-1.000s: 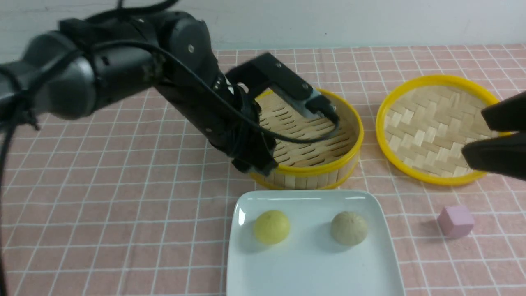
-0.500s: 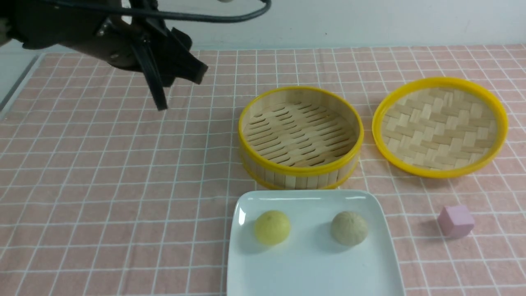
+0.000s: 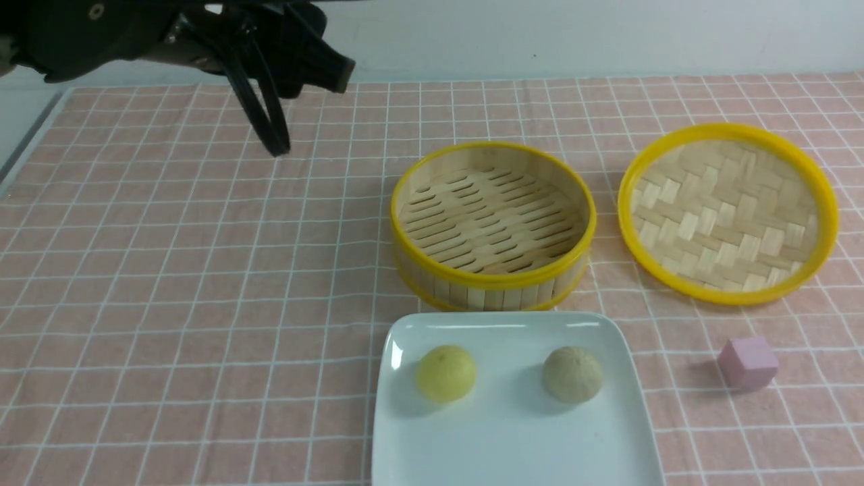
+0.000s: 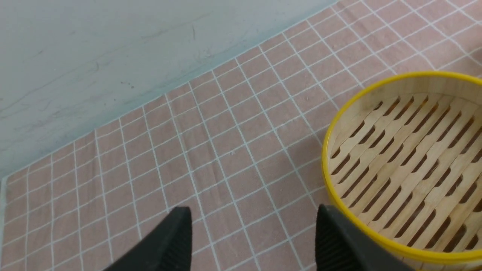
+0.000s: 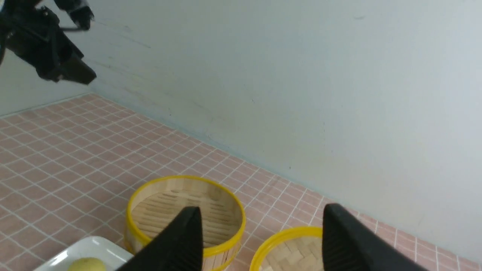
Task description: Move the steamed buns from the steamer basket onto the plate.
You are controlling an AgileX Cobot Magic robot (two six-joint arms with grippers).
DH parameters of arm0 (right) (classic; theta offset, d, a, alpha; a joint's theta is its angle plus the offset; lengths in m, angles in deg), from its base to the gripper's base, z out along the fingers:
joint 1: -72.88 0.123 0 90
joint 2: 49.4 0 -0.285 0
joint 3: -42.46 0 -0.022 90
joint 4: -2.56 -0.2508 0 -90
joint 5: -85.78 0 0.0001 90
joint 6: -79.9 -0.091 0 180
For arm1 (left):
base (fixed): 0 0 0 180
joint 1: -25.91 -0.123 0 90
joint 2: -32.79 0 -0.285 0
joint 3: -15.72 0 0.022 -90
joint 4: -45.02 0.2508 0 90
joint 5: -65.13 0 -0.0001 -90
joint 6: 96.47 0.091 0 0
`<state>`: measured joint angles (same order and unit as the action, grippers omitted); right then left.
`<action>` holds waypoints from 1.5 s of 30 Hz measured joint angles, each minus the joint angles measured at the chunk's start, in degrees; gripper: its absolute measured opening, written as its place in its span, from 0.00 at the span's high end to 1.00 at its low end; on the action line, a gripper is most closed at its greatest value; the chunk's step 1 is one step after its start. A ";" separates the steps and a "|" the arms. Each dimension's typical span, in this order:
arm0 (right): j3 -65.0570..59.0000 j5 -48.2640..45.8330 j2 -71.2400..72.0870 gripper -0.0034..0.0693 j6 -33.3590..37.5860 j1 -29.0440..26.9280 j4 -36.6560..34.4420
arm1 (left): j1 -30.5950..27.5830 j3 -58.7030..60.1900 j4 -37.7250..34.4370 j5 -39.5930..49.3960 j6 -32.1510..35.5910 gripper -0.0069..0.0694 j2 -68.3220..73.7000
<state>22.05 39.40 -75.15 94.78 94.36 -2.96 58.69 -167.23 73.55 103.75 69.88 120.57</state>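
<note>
Both steamed buns lie on the white square plate (image 3: 513, 445) at the front: the pale yellow bun (image 3: 446, 372) on the left, the beige-grey bun (image 3: 573, 374) on the right. Just behind the plate stands the steamer basket (image 3: 493, 277), with nothing on its slatted floor. My left gripper (image 3: 331, 71) hangs high at the back left, well away from the basket; in its wrist view the left gripper (image 4: 252, 222) is open over bare cloth beside the basket (image 4: 327, 158). My right gripper (image 5: 261, 222) is open, raised above the basket (image 5: 130, 214), and out of the front view.
A shallow woven lid (image 3: 727, 212) lies to the right of the basket. A small pink cube (image 3: 748, 363) sits on the checked cloth right of the plate. A pale wall closes off the back of the table. The table's left edge shows at the far left.
My left arm has lifted off the steamer basket and swung up to the back left. My right gripper has withdrawn out of the front view. Buns, plate and basket have not moved.
</note>
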 joint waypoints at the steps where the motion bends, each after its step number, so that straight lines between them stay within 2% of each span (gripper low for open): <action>1: -3.86 0.93 1.67 0.36 -0.35 0.00 0.13 | 0.00 0.00 0.00 -0.34 -0.20 0.32 0.00; 7: -19.78 10.62 9.57 0.36 -1.67 0.00 0.22 | 0.00 0.00 0.00 -0.58 -0.45 0.32 0.00; 10: -27.86 18.64 14.33 0.36 -4.47 0.00 0.27 | 0.00 0.00 0.00 -0.58 -0.45 0.32 0.00; 13: -30.94 19.90 15.08 0.37 -5.20 0.00 0.46 | 0.00 0.00 0.00 -0.58 -0.49 0.32 0.00; 22: -40.28 20.41 15.22 0.46 -6.04 0.00 0.46 | 0.00 0.00 0.00 -1.04 -0.49 0.32 0.00; 36: -42.00 17.97 15.22 0.64 -6.16 0.00 0.46 | 0.00 0.00 0.00 -3.28 -0.62 0.32 0.00; 45: -43.90 18.18 15.22 0.65 -6.16 -0.24 0.46 | 0.00 0.00 0.00 -3.82 -0.62 0.32 0.00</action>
<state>-21.85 57.58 -59.93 88.62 94.13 -2.51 58.69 -167.23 73.55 99.92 69.26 120.57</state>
